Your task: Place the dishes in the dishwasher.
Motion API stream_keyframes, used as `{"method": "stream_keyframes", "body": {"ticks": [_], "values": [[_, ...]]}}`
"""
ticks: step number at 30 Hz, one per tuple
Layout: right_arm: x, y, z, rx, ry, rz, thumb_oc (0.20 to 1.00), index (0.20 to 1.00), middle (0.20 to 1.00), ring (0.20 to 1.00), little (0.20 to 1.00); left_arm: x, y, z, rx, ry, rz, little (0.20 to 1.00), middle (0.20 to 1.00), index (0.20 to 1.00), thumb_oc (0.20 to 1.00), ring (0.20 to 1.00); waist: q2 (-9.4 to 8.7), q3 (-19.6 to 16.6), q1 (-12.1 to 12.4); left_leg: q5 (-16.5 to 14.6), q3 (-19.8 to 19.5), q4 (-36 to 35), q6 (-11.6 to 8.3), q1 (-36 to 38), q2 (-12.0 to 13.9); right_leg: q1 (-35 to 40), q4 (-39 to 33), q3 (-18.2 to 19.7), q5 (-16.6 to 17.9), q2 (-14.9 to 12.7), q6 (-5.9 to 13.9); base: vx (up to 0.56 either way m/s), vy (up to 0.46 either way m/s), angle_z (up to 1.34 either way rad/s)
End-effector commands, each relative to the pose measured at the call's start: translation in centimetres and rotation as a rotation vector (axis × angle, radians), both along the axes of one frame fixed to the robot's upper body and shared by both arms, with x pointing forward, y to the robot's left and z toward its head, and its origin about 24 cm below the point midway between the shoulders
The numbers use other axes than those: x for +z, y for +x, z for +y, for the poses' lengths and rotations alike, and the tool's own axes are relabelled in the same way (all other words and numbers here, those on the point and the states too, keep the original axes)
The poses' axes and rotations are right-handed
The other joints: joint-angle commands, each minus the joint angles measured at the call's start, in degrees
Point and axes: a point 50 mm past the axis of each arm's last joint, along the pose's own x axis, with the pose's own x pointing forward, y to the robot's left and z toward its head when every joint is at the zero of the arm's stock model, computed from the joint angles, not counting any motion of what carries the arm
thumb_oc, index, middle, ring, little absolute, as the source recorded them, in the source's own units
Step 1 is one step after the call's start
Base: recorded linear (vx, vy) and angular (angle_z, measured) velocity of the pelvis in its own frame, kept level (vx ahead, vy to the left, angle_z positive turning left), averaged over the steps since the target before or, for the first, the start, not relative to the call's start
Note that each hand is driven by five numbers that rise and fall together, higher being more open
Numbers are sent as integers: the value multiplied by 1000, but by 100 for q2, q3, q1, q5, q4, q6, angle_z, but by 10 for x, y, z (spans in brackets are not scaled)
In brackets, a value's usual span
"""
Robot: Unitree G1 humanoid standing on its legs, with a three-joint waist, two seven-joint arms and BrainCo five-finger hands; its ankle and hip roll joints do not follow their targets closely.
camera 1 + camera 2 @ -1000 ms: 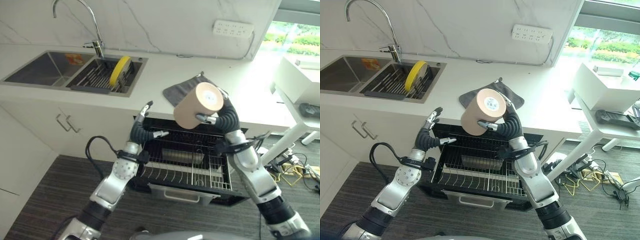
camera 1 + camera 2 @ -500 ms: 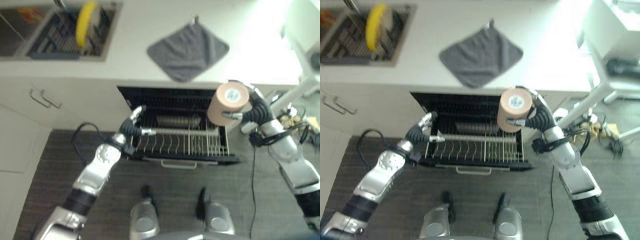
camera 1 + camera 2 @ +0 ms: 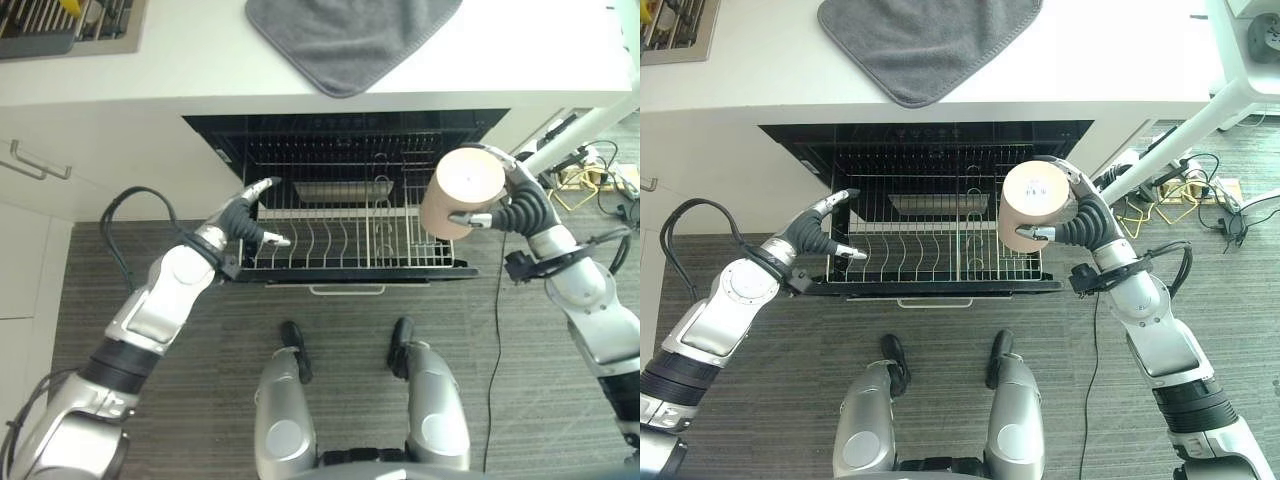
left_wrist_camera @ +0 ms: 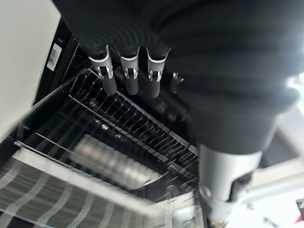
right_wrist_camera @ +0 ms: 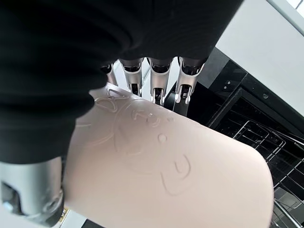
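Observation:
A tan cup is held base-up in my right hand, fingers and thumb curled round it, above the right end of the pulled-out dishwasher rack. The cup's embossed side fills the right wrist view. My left hand hovers at the rack's left front corner with relaxed fingers and holds nothing. A steel tray lies at the back of the wire rack.
A grey cloth lies on the white counter above the dishwasher. The sink's corner is at the far left. White cabinet doors stand left of the machine. Cables lie on the floor at the right.
The camera has tilted down toward the floor. My right hand has carried the cup lower, from over the counter edge to the rack's right end. The left hand stays by the rack's left side.

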Motion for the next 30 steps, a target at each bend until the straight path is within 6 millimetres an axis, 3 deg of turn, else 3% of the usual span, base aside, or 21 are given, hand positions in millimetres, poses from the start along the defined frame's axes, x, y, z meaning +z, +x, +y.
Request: {"method": "stream_keyframes", "body": {"ticks": [1,10,22,27,30], "values": [[39,-5,-2,32,13,-136,200,200,200,200,200,8,-4,-8,-56,150,25,1000,1000,1000,1000,1000,73,-477,-41,-32,-599,-166,-166,357,110,119,-40,423,16,-146,293,-34,15,0],[51,-2,-7,44,20,-146,200,200,200,200,200,-1,-9,6,-43,506,219,1000,1000,1000,1000,1000,141,-432,-16,90,-518,-394,-188,410,101,159,-233,383,87,-112,303,-39,10,-1],[60,1,-4,36,16,-198,200,200,200,200,200,-24,-8,1,-33,409,331,1000,1000,1000,1000,1000,109,-422,78,194,-438,-586,-200,508,115,374,-490,215,136,-61,286,-25,-11,-1],[64,3,-2,44,21,-209,200,200,200,200,200,-42,-9,-7,-23,355,360,1000,1000,1000,1000,1000,112,-436,116,219,-442,-635,-208,536,110,464,-580,177,142,-30,264,-3,0,1],[67,3,4,76,54,-215,200,200,200,200,200,-67,-8,-9,28,361,396,1000,1000,1000,1000,1000,82,-441,119,233,-407,-655,-206,542,125,484,-626,185,147,4,248,0,0,0]]}}
